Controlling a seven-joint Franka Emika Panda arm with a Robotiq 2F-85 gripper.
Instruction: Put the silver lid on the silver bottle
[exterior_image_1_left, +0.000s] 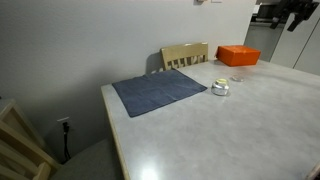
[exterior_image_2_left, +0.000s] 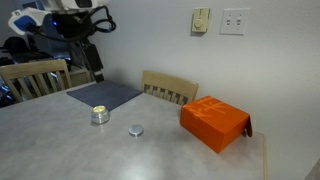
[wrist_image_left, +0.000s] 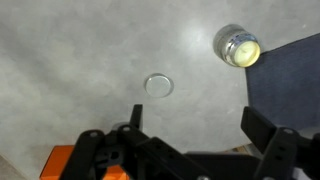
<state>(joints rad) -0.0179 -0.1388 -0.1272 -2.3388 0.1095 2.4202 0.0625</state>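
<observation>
Grey tabletop (exterior_image_1_left: 190, 130) fills most of an exterior view. On it lie a blue mat (exterior_image_1_left: 160, 92), the silver bottle (exterior_image_1_left: 220, 87) just beside the mat's corner, and an orange box (exterior_image_1_left: 238, 56) further back. The arm (exterior_image_1_left: 285, 12) hangs high at the frame edge, well apart from all of them. The lid is small but visible here.

In an exterior view, the silver lid (exterior_image_2_left: 135, 130) lies flat on the table. It is near the silver bottle but not touching it, and sits between the bottle and the orange box.

In the wrist view, the gripper (wrist_image_left: 195, 135) is spread wide and holds nothing. It looks down on the silver lid and the bottle's pale top.

Likely faults (judgements, not observations):
- The silver lid is thin and flat, so closing fingers may skid it along the table or miss its rim.
- An off-centre descent could knock the silver bottle, which looks small and easily shifted.
- A lid gripped at a tilt would seat askew or slide off.
</observation>
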